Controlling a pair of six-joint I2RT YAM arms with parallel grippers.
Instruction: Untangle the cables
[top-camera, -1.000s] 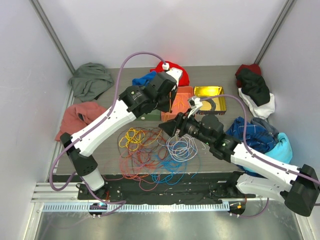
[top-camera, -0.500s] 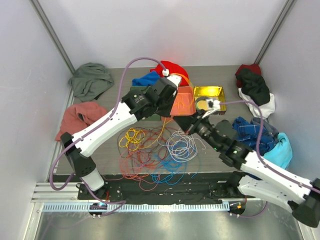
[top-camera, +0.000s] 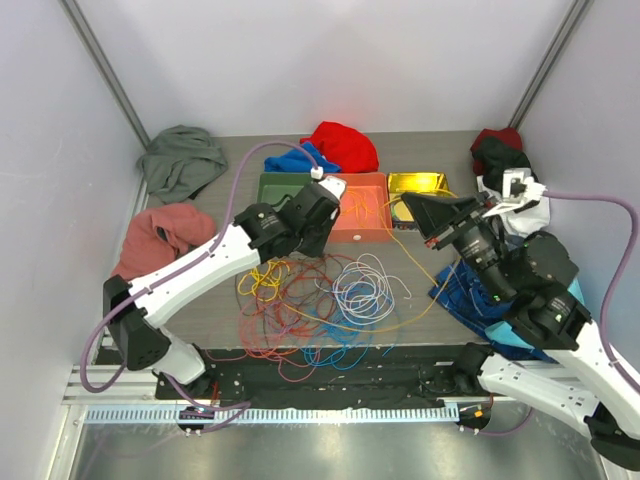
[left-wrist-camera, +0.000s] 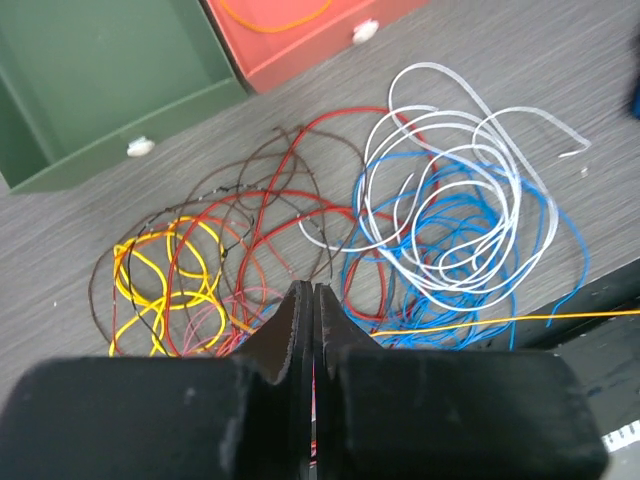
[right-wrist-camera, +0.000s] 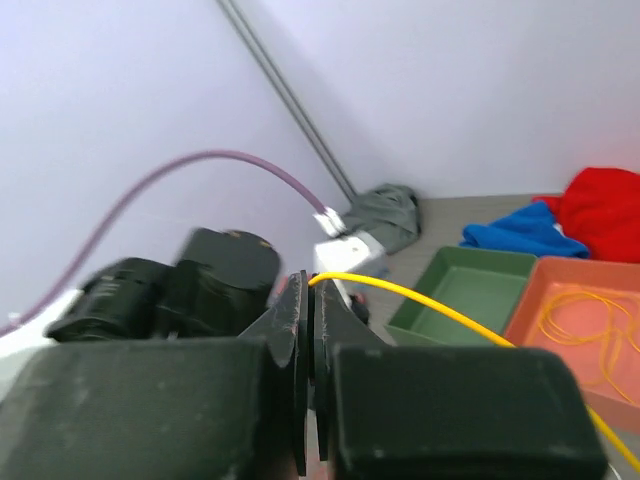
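The cables lie in a loose tangle on the grey table: white, blue, yellow, red and dark brown loops. My left gripper hovers above the pile's far side, shut; nothing is clearly held in it. My right gripper is raised at the right, shut on an orange cable. That cable hangs in a slack curve between the pile and the jaws. More of it lies coiled in the orange tray.
A green tray, the orange tray and a gold tray stand in a row behind the pile. Clothes ring the table: grey, salmon, red, dark and white, blue.
My right gripper closed on the orange cable and rose back to the right, lifting it, still slack. The left arm pulled away from the orange tray toward the pile.
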